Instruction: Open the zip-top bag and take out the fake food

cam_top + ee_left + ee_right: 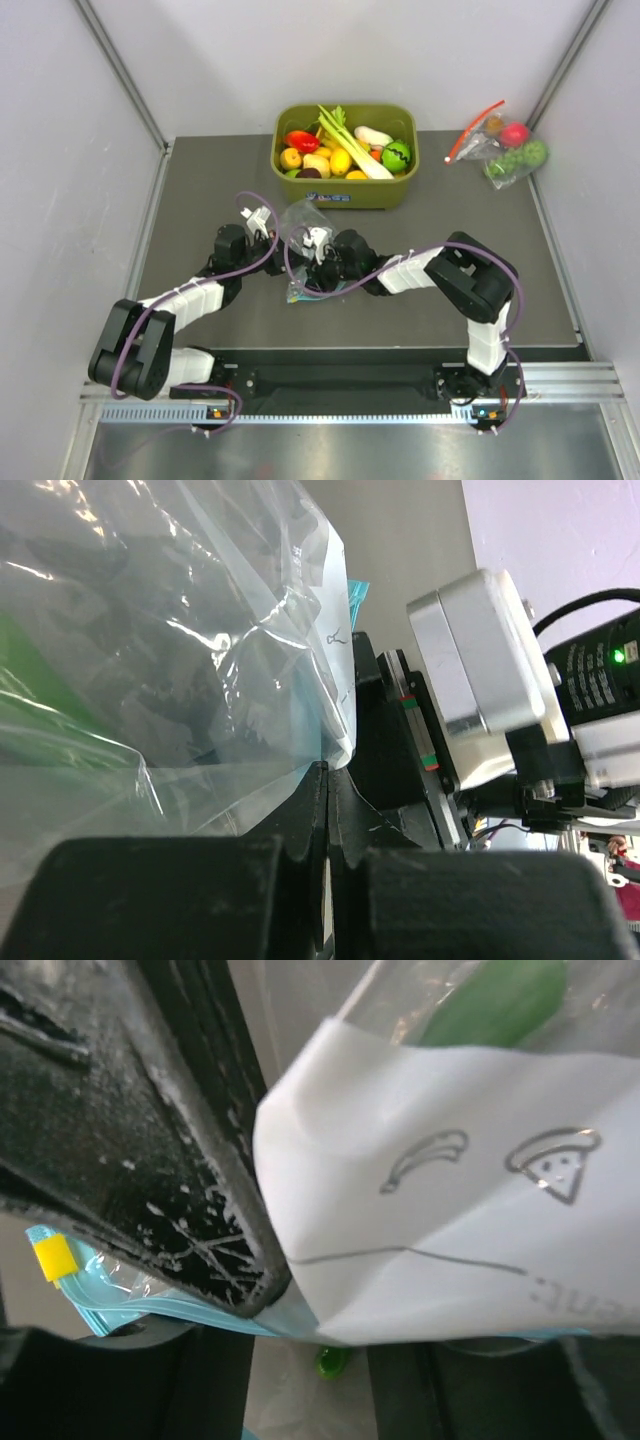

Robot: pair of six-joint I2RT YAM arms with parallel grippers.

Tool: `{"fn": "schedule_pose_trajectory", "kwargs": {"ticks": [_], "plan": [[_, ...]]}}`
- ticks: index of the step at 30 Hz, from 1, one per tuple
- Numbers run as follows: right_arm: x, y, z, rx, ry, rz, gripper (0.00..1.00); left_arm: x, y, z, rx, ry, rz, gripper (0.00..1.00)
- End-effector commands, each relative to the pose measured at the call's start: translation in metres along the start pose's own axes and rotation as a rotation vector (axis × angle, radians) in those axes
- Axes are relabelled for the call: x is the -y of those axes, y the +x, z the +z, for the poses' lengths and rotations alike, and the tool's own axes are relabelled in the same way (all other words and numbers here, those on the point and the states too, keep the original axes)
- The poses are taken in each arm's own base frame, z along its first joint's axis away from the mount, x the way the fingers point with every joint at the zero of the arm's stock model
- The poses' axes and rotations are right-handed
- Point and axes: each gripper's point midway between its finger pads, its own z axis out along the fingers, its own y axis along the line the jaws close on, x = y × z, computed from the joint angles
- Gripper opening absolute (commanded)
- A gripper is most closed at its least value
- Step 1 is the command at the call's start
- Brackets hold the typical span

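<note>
The zip-top bag [303,222] is held up over the middle of the surface [200,190], between both arms and just near of the green bin [390,195]. The left pincer [325,780] is pressed together on a fold of the bag's film. The right pincer [320,245] is at the zip strip [100,1295], but I cannot tell whether it grips. A leek [350,150] and a radish [372,135] lie in the bin, seemingly already out. A green piece [495,995] shows through the bag, so emptying looks unfinished.

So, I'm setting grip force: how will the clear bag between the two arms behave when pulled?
Probably floppy: the bag creases and folds above where the left gripper pinches it. Likely slippery, as the film looks glossy with bright glare. Probably light too, being thin see-through plastic.
</note>
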Motion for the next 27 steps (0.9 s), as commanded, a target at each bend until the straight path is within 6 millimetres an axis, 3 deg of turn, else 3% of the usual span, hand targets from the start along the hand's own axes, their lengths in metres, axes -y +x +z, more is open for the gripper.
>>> {"fn": "schedule_pose_trajectory", "kwargs": {"ticks": [1, 4, 5, 9, 12, 13, 18, 27], "plan": [[0.002, 0.027, 0.005, -0.108, 0.081, -0.04, 0.43, 0.014, -0.007, -0.001, 0.025, 0.057, 0.05, 0.0], [0.005, 0.039, 0.004, -0.142, 0.117, -0.077, 0.33, 0.013, -0.008, 0.0, 0.028, 0.05, 0.053, 0.0], [0.006, 0.041, 0.003, -0.145, 0.123, -0.076, 0.22, 0.01, -0.007, -0.001, 0.027, 0.039, 0.054, 0.0], [0.007, 0.038, -0.005, -0.133, 0.157, -0.064, 0.04, -0.001, -0.005, -0.002, 0.031, -0.013, 0.064, 0.0], [0.006, 0.021, -0.02, -0.106, 0.186, -0.074, 0.03, -0.011, -0.006, -0.003, 0.04, -0.071, 0.076, 0.0], [0.003, 0.007, -0.027, -0.076, 0.193, -0.079, 0.03, -0.014, -0.007, -0.004, 0.044, -0.088, 0.08, 0.0], [-0.004, -0.014, -0.058, -0.063, 0.227, -0.086, 0.02, -0.04, -0.015, -0.007, 0.088, -0.233, 0.095, 0.0], [0.0, -0.022, -0.101, -0.056, 0.348, -0.058, 0.01, -0.059, -0.012, -0.012, 0.079, -0.325, 0.12, 0.0]]}}
